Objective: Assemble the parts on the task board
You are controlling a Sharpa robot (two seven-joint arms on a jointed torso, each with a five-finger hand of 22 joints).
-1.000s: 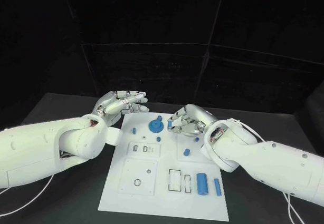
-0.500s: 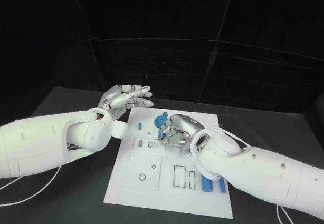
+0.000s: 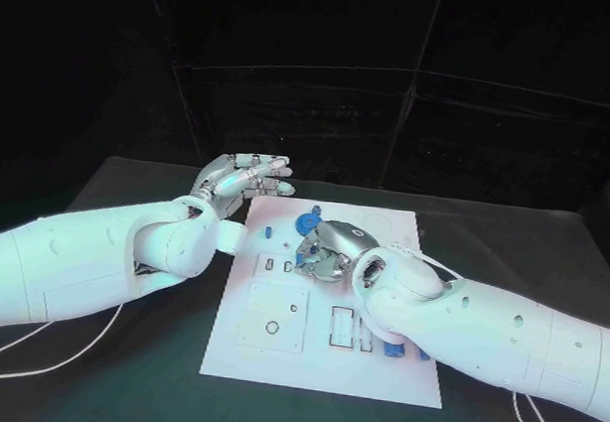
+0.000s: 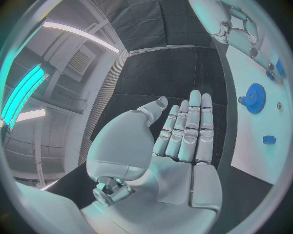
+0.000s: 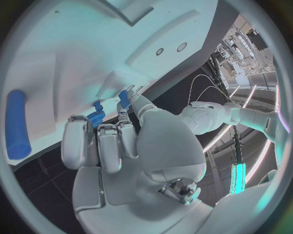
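Across the black table lies the flat white task board [image 3: 325, 342], matte, cut with rectangular slots. Left hand [image 3: 243, 178] hovers off its far corner, fingers straight and apart, empty. Right hand [image 3: 327, 251] curls over the board; whether it grips anything, I cannot tell. Left wrist view shows a toothed blue gear [image 4: 254, 98] (standing on the board); right wrist view, a smooth blue cylinder [image 5: 16, 124].

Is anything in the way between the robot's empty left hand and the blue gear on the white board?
Nothing visible blocks it. The left hand hovers open beside the task board, and in the left wrist view the blue gear stands in plain sight, with only bare board and table between. The right hand works farther along.
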